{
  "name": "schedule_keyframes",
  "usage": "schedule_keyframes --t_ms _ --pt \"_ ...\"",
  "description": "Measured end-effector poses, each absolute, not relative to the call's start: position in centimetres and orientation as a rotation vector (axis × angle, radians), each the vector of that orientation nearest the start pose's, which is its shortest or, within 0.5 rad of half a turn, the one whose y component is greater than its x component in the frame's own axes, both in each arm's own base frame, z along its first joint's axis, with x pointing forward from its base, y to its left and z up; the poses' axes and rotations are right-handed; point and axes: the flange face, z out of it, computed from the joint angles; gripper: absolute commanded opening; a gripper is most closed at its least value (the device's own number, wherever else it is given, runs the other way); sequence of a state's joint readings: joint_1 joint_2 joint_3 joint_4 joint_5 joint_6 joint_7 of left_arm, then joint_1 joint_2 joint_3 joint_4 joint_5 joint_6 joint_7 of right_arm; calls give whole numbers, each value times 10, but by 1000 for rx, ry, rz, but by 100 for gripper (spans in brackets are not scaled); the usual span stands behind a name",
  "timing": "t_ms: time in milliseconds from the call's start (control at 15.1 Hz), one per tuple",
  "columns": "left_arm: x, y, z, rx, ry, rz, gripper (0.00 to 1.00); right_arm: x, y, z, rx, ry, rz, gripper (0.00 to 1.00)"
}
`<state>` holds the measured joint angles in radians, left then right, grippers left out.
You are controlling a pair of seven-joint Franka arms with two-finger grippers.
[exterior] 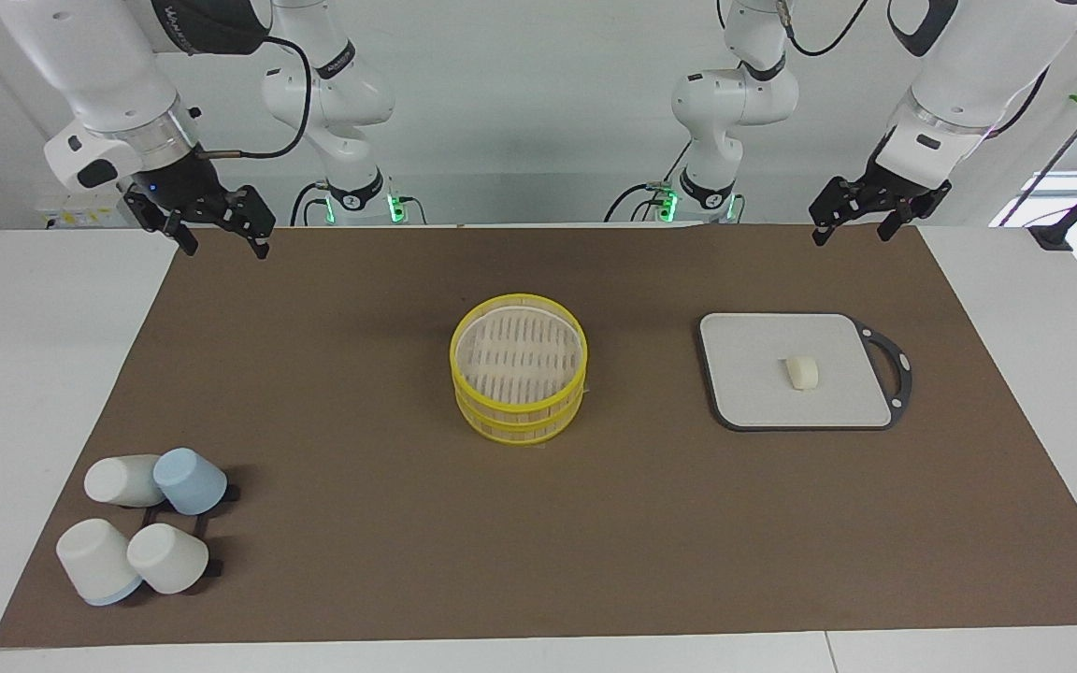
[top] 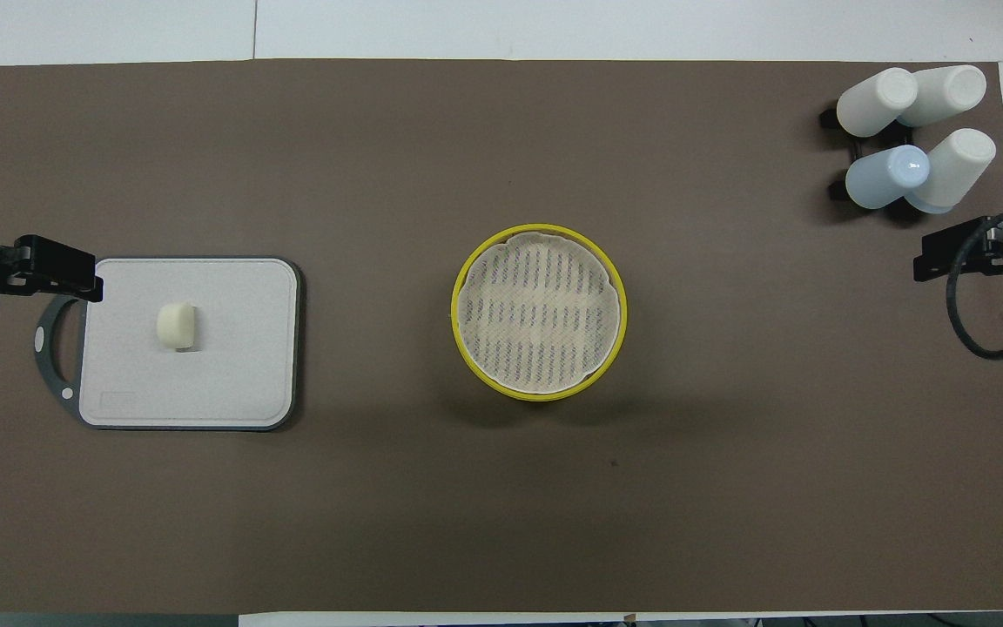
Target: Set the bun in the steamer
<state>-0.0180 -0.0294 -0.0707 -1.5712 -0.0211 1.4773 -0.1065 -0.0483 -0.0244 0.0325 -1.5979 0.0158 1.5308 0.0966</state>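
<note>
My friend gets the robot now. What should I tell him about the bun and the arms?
Left gripper: open, holding nothing, waiting up by the robots' edge of the mat, near the grey board.
Right gripper: open, holding nothing, waiting at its own end.
Bun: lying on the grey board, untouched.
Steamer: mid-mat, nothing in it.
Done: nothing yet.
Left: grab the bun, carry it over, set it in the steamer.

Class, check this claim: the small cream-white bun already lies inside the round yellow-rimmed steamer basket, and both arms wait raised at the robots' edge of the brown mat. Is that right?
Not quite. The small cream-white bun lies on the grey square board with the black handle, not in the round yellow-rimmed steamer basket, which holds nothing; the overhead view shows this. The rest stands.
</note>
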Motion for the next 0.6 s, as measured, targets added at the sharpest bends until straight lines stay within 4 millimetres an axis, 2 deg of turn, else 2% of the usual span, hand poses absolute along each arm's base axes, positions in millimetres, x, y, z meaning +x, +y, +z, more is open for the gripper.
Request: schedule_keyframes --t_ms 199,332,398,464,597 --pt "533 -50 632 -3152 -26 104 100 542 -5 622 -3122 171 68 100" --pt "533 -50 632 -3152 -26 104 100 543 9 620 -3090 138 74 100" --pt "533 -50 632 -3152 -26 104 100 545 30 616 -3078 98 88 100" --pt "533 -50 632 -3152 -26 104 100 550 61 612 -3083 84 101 100" --pt "533 -50 632 -3152 -26 104 100 563 152 602 -3102 126 148 100"
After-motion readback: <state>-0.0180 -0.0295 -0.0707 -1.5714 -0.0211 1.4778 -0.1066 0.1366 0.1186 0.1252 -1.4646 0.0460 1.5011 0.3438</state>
